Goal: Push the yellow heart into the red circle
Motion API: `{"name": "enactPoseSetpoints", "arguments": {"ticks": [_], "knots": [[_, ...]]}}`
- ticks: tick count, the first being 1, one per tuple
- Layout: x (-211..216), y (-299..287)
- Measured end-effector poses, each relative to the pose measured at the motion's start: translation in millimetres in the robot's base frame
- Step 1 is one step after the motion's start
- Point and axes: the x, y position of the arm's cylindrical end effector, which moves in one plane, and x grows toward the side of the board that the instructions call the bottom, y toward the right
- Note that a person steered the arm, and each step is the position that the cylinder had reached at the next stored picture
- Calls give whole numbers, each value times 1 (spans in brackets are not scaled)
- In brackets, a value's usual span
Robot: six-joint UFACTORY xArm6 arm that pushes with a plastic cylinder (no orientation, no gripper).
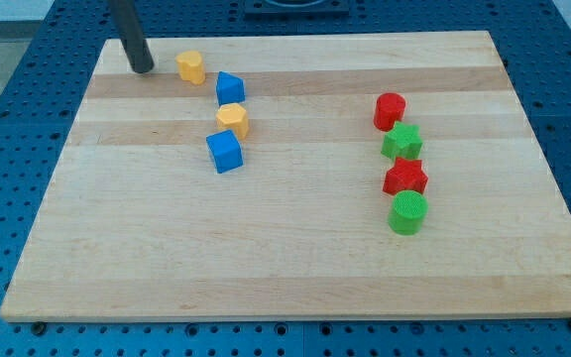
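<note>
My tip (142,69), a bare rod grasping nothing, stands near the yellow heart (191,66), at its 9 o'clock. The heart is probably light, stiff and quick to swivel, so I'd push that side squarely toward the red circle (390,110) at 4 o'clock.

- Board (295,238): pale wood in lengthwise strips of lighter and darker tan.
- Surround (28,59): blue, dotted with dark holes.
- My tip (143,68): dark grey, nearly black.
- At 11 o'clock: yellow heart (191,66), blue block (230,87), yellow block (233,120), blue cube (224,152).
- At 3 o'clock: red circle (390,111), green star (401,142), red star (405,178), green circle (407,212) with fine ridges.
</note>
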Motion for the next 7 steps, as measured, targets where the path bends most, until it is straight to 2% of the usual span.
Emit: {"name": "enactPoseSetpoints", "arguments": {"ticks": [6,7], "knots": [[0,194],[-7,206]]}}
